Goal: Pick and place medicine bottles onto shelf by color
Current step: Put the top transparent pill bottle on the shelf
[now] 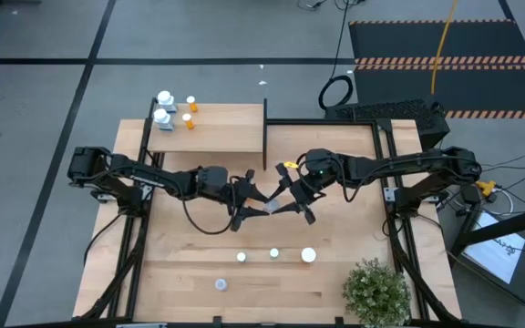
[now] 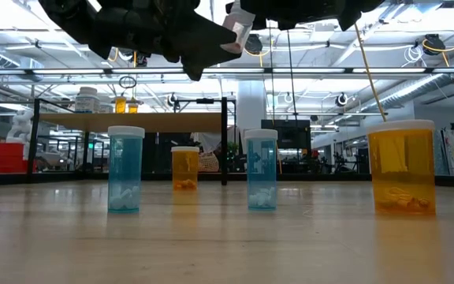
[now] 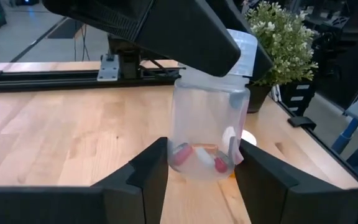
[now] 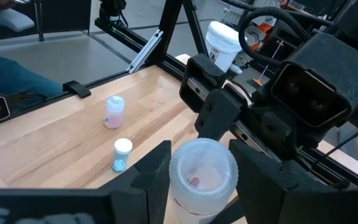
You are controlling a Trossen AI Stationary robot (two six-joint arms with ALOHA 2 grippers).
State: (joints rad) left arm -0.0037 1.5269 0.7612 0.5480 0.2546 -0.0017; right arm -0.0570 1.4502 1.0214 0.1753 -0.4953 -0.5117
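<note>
A pale clear medicine bottle [image 3: 207,130] with red and white pills in it hangs upright over the middle of the table [image 1: 354,273]. My right gripper [image 4: 201,168] is shut on its upper end. My left gripper [image 3: 201,168] reaches in from the table's left, and its fingers stand close on either side of the bottle's lower body. In the high view the two grippers meet at the bottle [image 1: 270,208]. The shelf [image 1: 235,137] at the far side carries two white bottles [image 1: 163,107] and two orange ones [image 1: 190,112] near its left end. My left gripper has a finger [image 3: 151,171] on each side of the bottle's lower body [image 3: 185,158], coming roughly level from the table's left; whether the fingers touch the bottle I cannot tell. My right gripper pinches the bottle's capped upper end [image 4: 202,163] between its two fingers [image 4: 157,168], coming roughly level from the table's right. The bottle hangs upright below the fingers, clear of the table.
Several bottles stand on the near part of the table: two blue ones [image 2: 125,170] [image 2: 262,170] and two orange ones [image 2: 184,167] [image 2: 401,167]. A green potted plant [image 1: 376,290] stands at the near right corner. The shelf's black upright panel [image 1: 264,132] is at its right end.
</note>
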